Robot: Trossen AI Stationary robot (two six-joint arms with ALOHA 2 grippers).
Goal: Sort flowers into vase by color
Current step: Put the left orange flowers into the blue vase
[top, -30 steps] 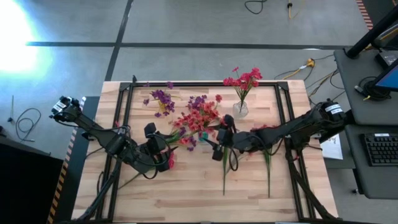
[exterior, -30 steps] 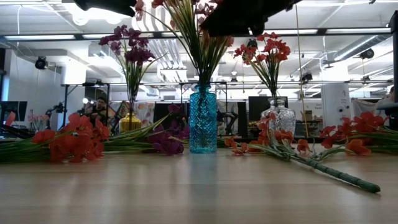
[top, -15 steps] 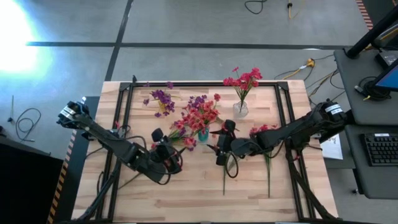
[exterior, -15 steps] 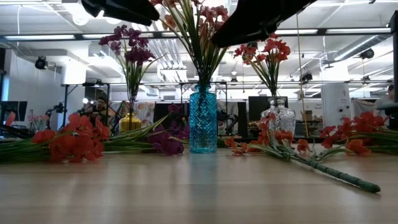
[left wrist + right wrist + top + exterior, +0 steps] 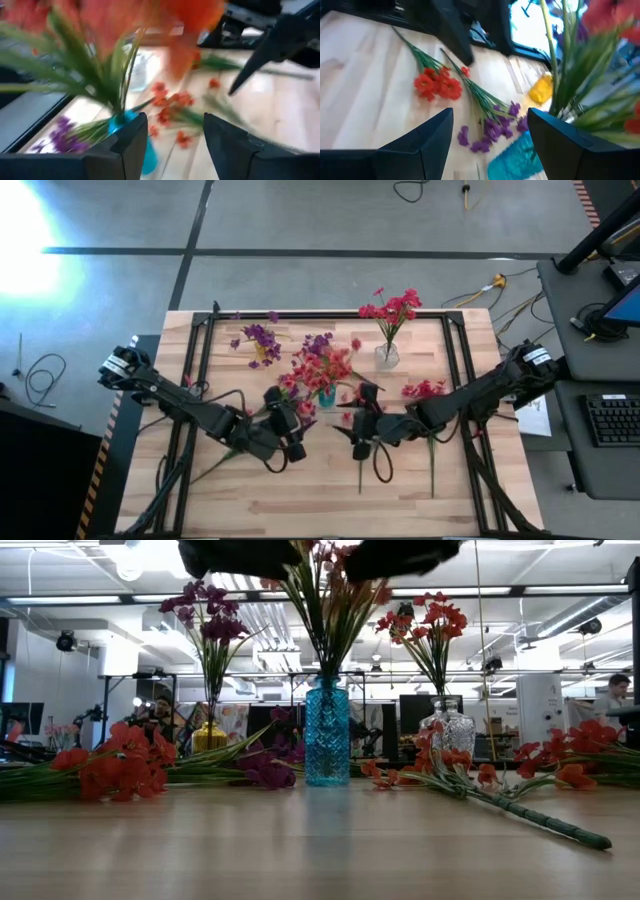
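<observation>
A blue vase (image 5: 326, 394) stands mid-table with red and purple sprigs upright in it. At the far side, a yellow vase (image 5: 258, 361) holds purple flowers and a clear vase (image 5: 387, 356) holds red ones. Loose red sprigs (image 5: 425, 390) lie flat to the right, stems toward the near edge. More red (image 5: 437, 85) and purple sprigs (image 5: 495, 129) lie left of the blue vase. My left gripper (image 5: 287, 430) hangs open near-left of the blue vase. My right gripper (image 5: 362, 432) hangs open near-right of it. Both hold nothing.
A black frame (image 5: 205, 340) runs along the table's left, far and right sides. One long stem (image 5: 540, 820) lies slanting toward the near edge on the right. Bare wood (image 5: 300, 500) stretches along the near edge. People show in the room behind the table.
My left gripper has moved toward the table's right and near edge, ending near-left of the blue vase. My right gripper has drawn back toward the near edge. The vases and the sprigs lying on the table have stayed where they were.
</observation>
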